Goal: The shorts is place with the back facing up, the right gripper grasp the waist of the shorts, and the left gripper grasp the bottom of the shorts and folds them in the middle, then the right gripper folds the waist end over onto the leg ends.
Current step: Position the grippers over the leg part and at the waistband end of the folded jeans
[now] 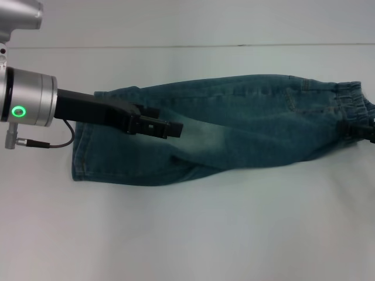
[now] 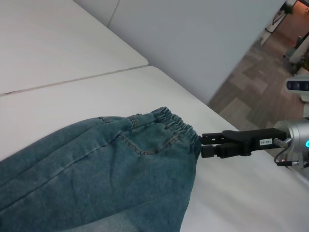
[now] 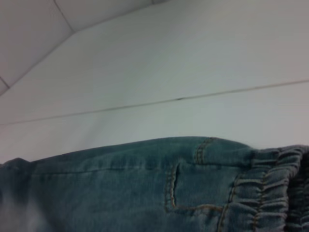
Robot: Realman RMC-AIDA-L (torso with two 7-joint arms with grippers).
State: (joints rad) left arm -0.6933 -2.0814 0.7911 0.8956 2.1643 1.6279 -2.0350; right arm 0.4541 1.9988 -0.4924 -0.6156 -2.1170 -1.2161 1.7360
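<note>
Denim shorts (image 1: 234, 126) are seen already doubled lengthwise, laid flat on white table (image 1: 187, 234); shorts taken as landmark. Leg hems (image 1: 82, 158) lie at robot's-left end, below left gripper (image 1: 161, 127); its fingers appear open over mid-leg fabric. Right gripper (image 2: 208, 145) is open at gathered waistband (image 2: 176, 126) at opposite end. For waist-over-legs fold, waistband is best lifted clear, carried across, edges kept aligned.

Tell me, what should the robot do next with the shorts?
Probably leave the left gripper open: the shorts already lie folded lengthwise. The right gripper is open at the waist, so it could close there and then carry that end over to the leg ends.
</note>
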